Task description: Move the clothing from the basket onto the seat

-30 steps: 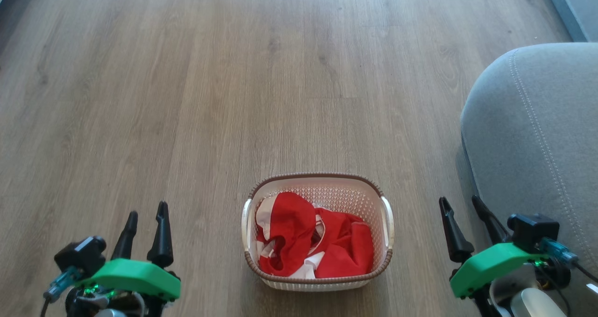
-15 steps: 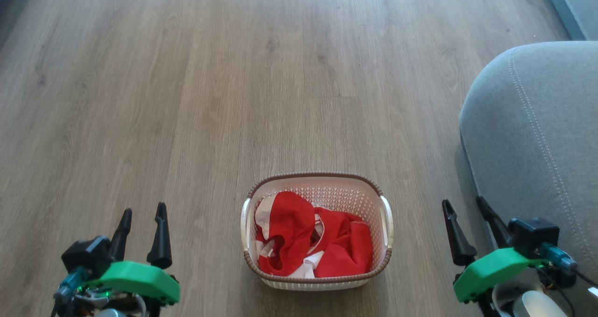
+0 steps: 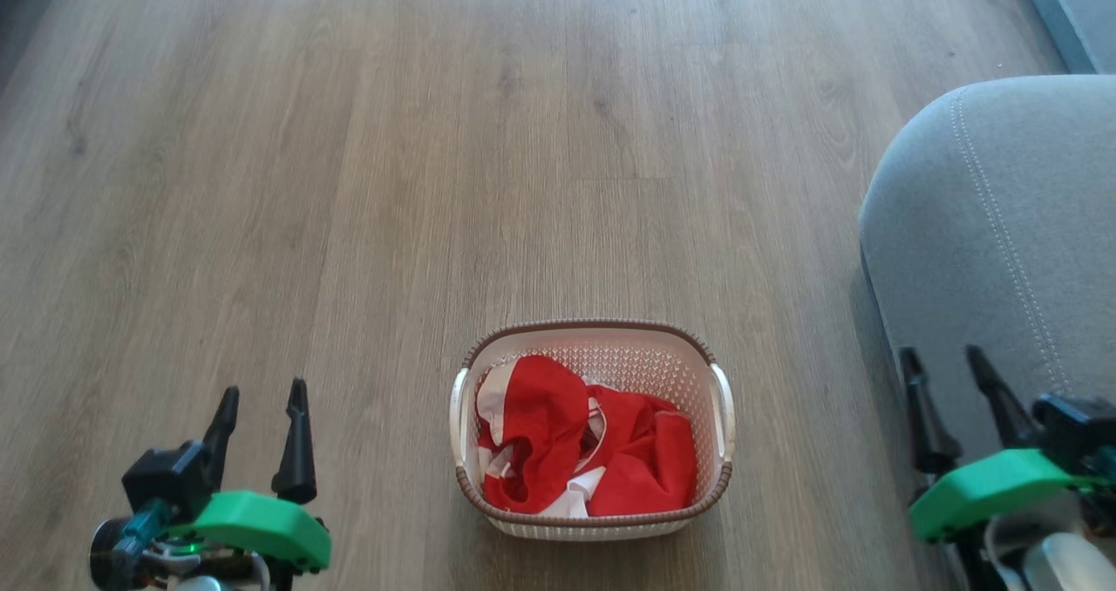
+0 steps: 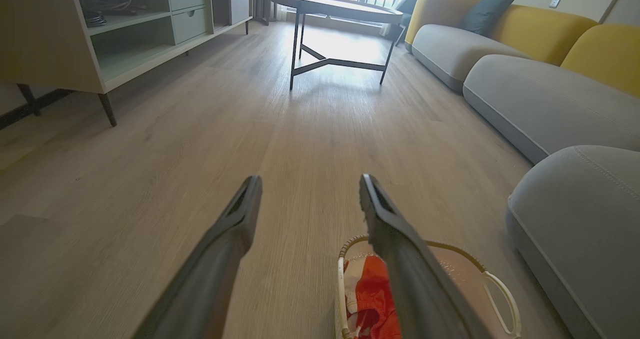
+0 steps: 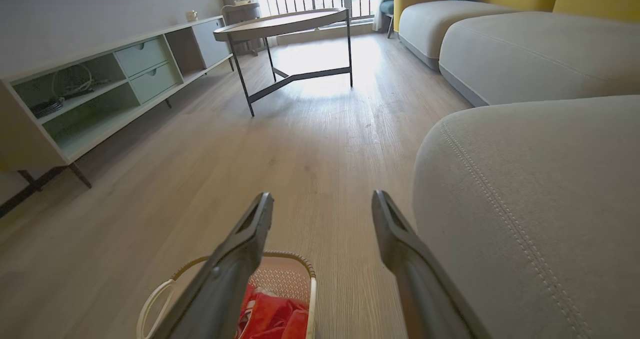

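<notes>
Red clothing with white trim lies bunched inside the cream basket, which stands on the wood floor at the bottom centre of the head view. The grey seat fills the right side. My left gripper hangs open to the left of the basket, empty. Over the seat's near edge, right of the basket, my right gripper is open and empty. The left wrist view shows the basket, the clothing and the seat. The right wrist view shows the basket, the clothing and the seat.
Bare wood floor stretches ahead of the basket. Farther off stand a round coffee table on thin dark legs, a low shelf unit along the left wall, and a grey and yellow sofa on the right.
My right gripper has shifted right and now overlaps the seat's edge. My left gripper has turned slightly in place. Basket and clothing have not moved.
</notes>
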### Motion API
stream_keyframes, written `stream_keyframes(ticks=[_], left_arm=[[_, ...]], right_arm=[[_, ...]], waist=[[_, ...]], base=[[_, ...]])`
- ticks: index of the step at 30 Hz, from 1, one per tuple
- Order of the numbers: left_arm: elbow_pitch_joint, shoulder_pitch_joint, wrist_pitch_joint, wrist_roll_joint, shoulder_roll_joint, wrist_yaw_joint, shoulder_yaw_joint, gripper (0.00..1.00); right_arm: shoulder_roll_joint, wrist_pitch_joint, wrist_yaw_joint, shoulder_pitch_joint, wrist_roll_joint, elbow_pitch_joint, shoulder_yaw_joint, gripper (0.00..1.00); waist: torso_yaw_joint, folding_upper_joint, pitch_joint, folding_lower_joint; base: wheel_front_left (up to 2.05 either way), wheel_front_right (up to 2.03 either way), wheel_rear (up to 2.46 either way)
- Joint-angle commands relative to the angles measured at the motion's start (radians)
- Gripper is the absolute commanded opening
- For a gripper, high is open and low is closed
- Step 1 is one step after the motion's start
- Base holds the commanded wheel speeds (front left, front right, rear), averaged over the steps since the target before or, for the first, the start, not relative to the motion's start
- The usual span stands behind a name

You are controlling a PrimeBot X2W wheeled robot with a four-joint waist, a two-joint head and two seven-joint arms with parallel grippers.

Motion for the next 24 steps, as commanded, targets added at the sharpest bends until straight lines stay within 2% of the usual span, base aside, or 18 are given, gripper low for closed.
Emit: stream_keyframes(ticks=[1, 4, 8, 24], left_arm=[[-0.029, -0.048, -0.010, 0.006, 0.009, 0.000, 0.037, 1.00], [-0.030, -0.046, -0.010, 0.003, 0.009, 0.000, 0.042, 1.00], [-0.033, -0.044, -0.010, 0.003, 0.009, 0.000, 0.045, 1.00], [-0.025, -0.045, -0.010, 0.009, 0.009, -0.003, 0.048, 1.00]], right_arm=[[-0.004, -0.013, 0.007, 0.006, -0.011, -0.033, -0.012, 1.00], [0.036, -0.013, 0.007, 0.032, -0.015, -0.039, -0.074, 1.00], [0.065, -0.013, 0.007, 0.057, -0.031, -0.041, -0.102, 1.00], [0.036, -0.013, 0.007, 0.053, -0.053, -0.023, -0.078, 1.00]], waist=[[0.000, 0.0000, -0.002, 0.0000], [0.000, 0.0000, -0.003, 0.0000], [-0.003, 0.0000, -0.004, 0.0000], [-0.005, 0.0000, -0.004, 0.0000]], base=[[0.00, 0.00, 0.00], [0.00, 0.00, 0.00], [0.00, 0.00, 0.00], [0.00, 0.00, 0.00]])
